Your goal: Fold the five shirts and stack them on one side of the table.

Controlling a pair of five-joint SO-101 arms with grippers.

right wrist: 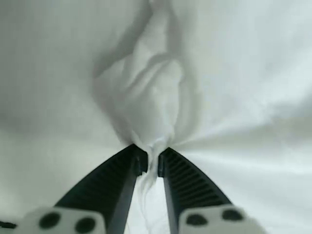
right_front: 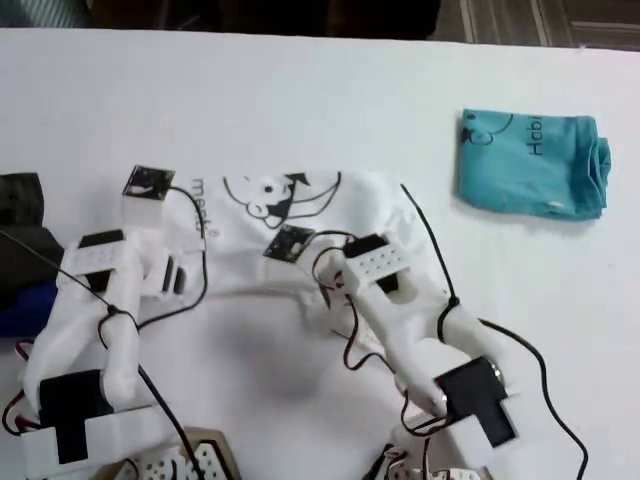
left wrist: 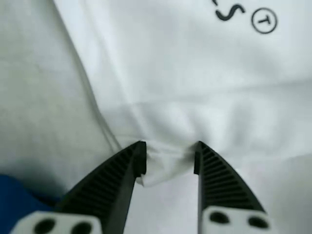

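A white shirt point(right_front: 300, 235) with black print lies spread in the middle of the table. My left gripper point(right_front: 182, 275) is at its near left edge. In the left wrist view that gripper point(left wrist: 168, 158) is open over the white shirt's edge point(left wrist: 165, 168). My right gripper point(right_front: 335, 285) is at the shirt's near middle. The right wrist view has this gripper point(right wrist: 152, 163) shut on a bunched pinch of the white cloth point(right wrist: 146, 97). A folded teal shirt point(right_front: 530, 165) lies at the back right, apart from both arms.
A black object point(right_front: 22, 225) and a blue cloth point(right_front: 20, 312) sit at the table's left edge beside the left arm; the blue cloth point(left wrist: 14, 204) also shows by my left finger. Bare white table point(right_front: 300, 90) stretches along the back.
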